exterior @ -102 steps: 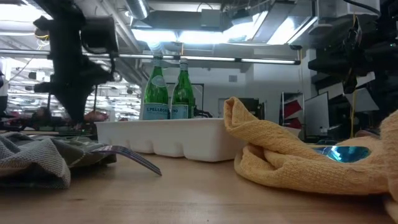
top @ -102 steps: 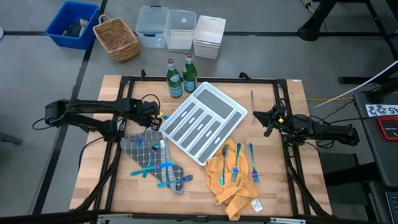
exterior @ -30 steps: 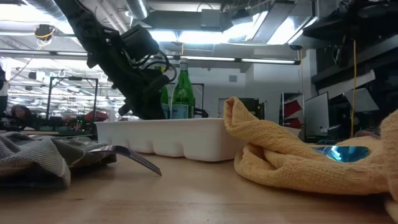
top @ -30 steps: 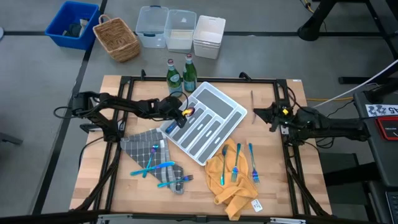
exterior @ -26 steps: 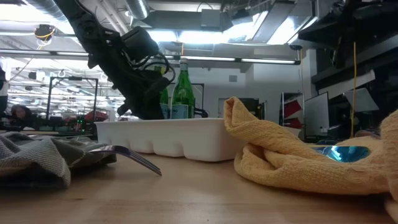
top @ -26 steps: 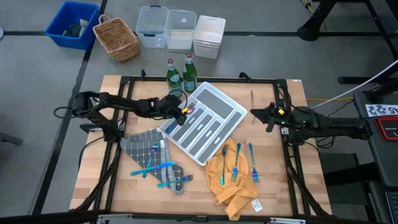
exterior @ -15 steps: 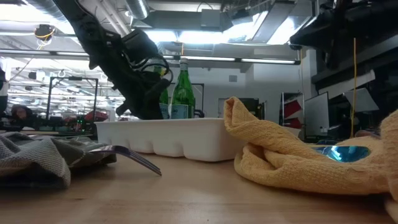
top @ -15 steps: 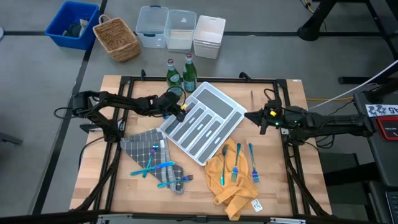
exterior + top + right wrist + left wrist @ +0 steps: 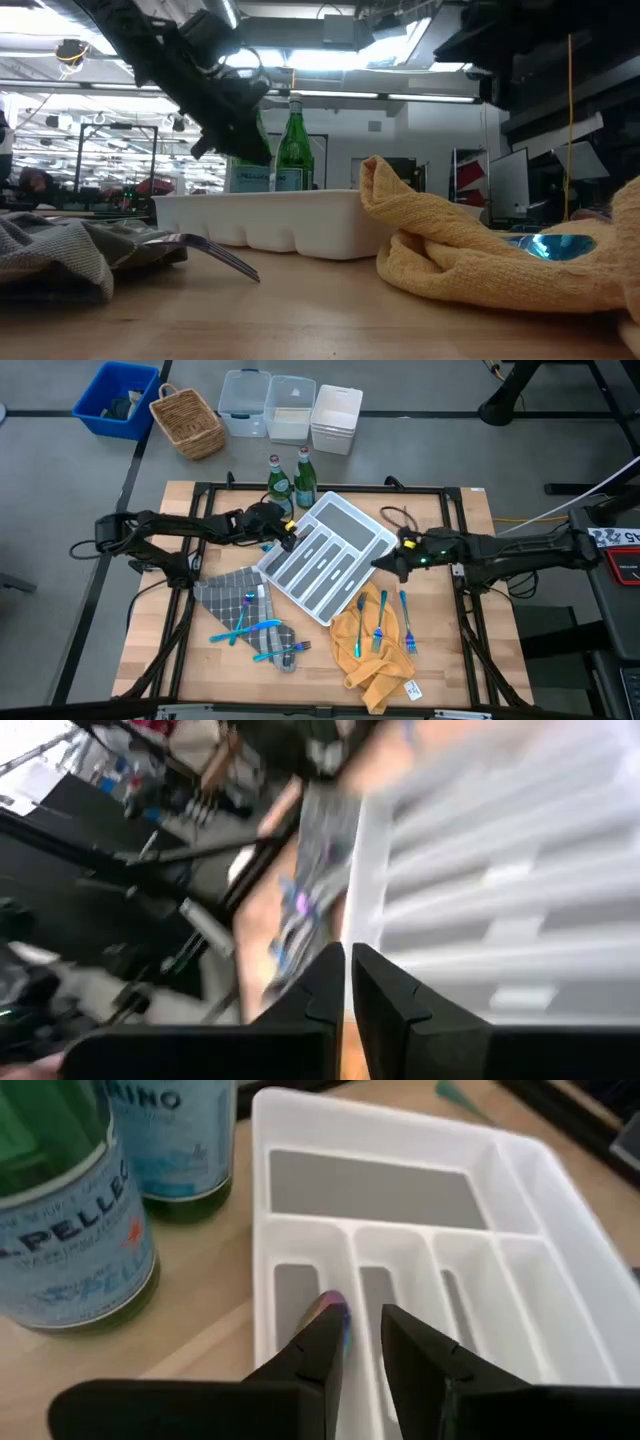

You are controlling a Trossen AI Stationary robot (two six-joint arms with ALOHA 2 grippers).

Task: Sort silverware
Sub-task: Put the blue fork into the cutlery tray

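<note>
The white divided tray (image 9: 330,555) lies slantwise mid-table and also shows in the left wrist view (image 9: 480,1270). Blue and teal silverware lies on the grey cloth (image 9: 250,628) and on the yellow cloth (image 9: 382,622). My left gripper (image 9: 287,534) hovers over the tray's left corner, its fingers a narrow gap apart (image 9: 365,1350). A small shiny purple-teal tip (image 9: 336,1312) shows just past one fingertip, over the tray's slots. My right gripper (image 9: 383,563) hovers at the tray's right edge, shut and empty (image 9: 347,985).
Two green glass bottles (image 9: 292,482) stand just behind the tray's far-left corner, close to my left gripper (image 9: 60,1230). Bins and a basket (image 9: 185,422) sit beyond the table's far edge. Bare wood shows along the near edge between the two cloths.
My left gripper has moved in from the table's left to over the tray's left corner and has risen. My right gripper has travelled from the table's right side toward the left, up to the tray's right edge.
</note>
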